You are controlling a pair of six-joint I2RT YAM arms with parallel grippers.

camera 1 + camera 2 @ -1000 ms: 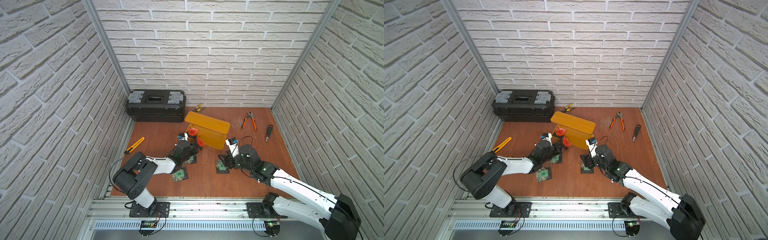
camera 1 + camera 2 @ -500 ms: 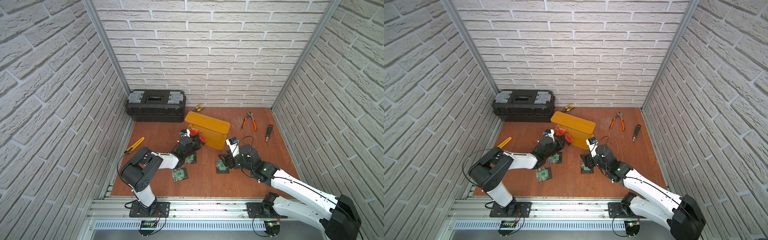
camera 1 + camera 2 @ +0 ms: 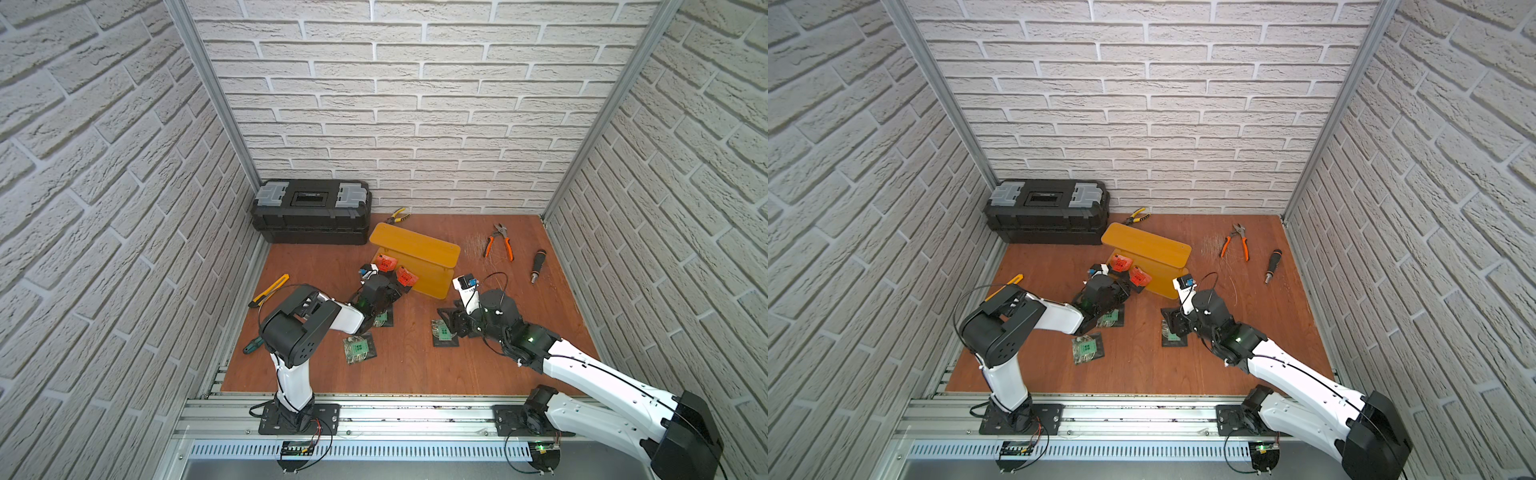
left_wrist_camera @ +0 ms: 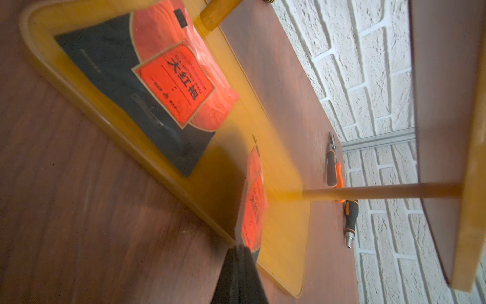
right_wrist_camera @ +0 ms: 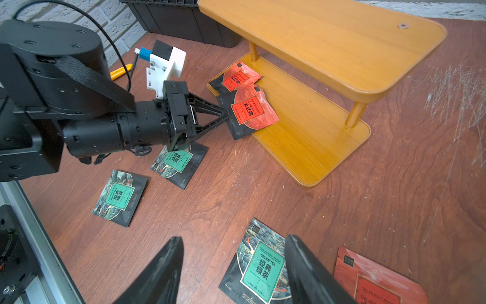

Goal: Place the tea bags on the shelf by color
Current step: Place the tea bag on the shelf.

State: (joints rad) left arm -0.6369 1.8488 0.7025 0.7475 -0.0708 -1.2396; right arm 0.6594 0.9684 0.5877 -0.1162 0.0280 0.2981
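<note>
Top views, left arm: reaches forward and low, left gripper [image 3: 398, 286] at the near end of the shelf [image 3: 419, 246], jaws pinched tight on a red tea bag [image 3: 406, 277]; judged to be carrying it onto the lower board to join the first red tea bag [image 3: 1120, 262].
Top views, right arm: stretched across the floor, right gripper [image 3: 1173, 326] well above a green tea bag [image 3: 1173, 336].
Left wrist view: the held bag [image 4: 252, 208] stands edge-on from the closed fingertips, over the lower board's rim [image 4: 168, 181]; the placed red bag [image 4: 157, 86] lies flat, inside the rim.
Right wrist view: jaws roughly half open, empty, above the green bag [image 5: 259, 265] flat on the wooden floor [image 5: 394, 184]; judged staged for a pick.
Right wrist view, remainder: two green bags [image 5: 119, 197] [image 5: 180, 163] on the floor beside the left arm; third red bag [image 5: 376, 279] just beside the right gripper.
</note>
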